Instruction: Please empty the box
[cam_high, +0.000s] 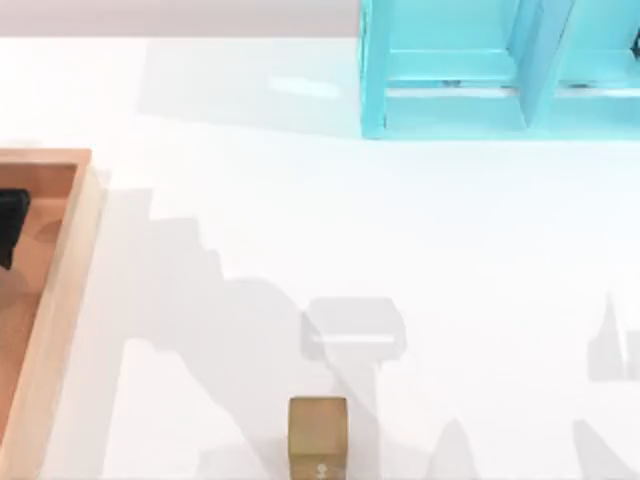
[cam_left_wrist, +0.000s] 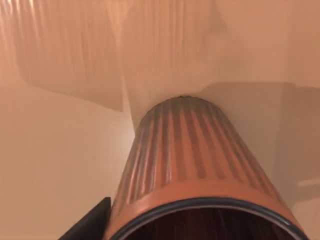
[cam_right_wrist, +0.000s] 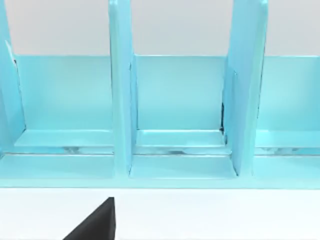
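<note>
The box (cam_high: 62, 290) is a shallow wooden tray with a tan rim and an orange-brown floor, at the left edge of the top view and cut off by it. My left gripper (cam_high: 10, 225) is a black shape over the box's floor. In the left wrist view a ribbed orange cup with a dark rim (cam_left_wrist: 190, 165) stands very close on the box floor (cam_left_wrist: 55, 150), and a black part of the gripper sits against its side. My right gripper faces the cyan shelf unit (cam_right_wrist: 175, 100), and a black tip of it shows in the right wrist view.
A cyan shelf unit (cam_high: 480, 70) with upright dividers stands at the back right of the white table. A small tan-brown cube with a white mark (cam_high: 318, 432) sits near the front edge, at the middle. Arm shadows fall across the table.
</note>
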